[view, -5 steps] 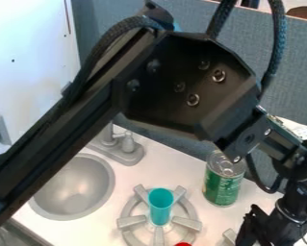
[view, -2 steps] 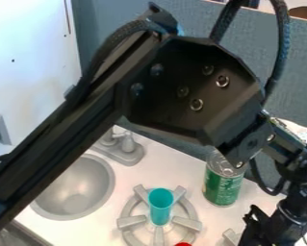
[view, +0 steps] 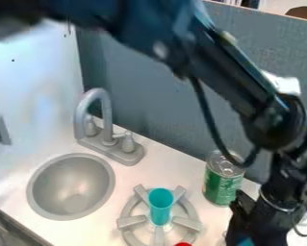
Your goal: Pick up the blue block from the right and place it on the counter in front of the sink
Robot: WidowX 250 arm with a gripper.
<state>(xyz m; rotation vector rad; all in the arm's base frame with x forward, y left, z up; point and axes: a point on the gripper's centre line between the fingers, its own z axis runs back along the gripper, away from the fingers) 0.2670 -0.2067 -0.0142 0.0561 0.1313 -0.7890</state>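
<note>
While one green can (view: pixel 221 185) stands upright on the counter (view: pixel 165 161), one black gripper (view: pixel 244 225) hangs just beside it, how far open or holding what I cannot tell. Left of the can, one teal cup (view: pixel 160 204) stands on one burner (view: pixel 131 221); farther left are one sink (view: pixel 72 180) and one two-knobbed faucet (view: pixel 107 117).

Sink (view: pixel 70 185) left, cup (view: pixel 160 206) on burner (view: pixel 131 221), can (view: pixel 222 185) right
</note>
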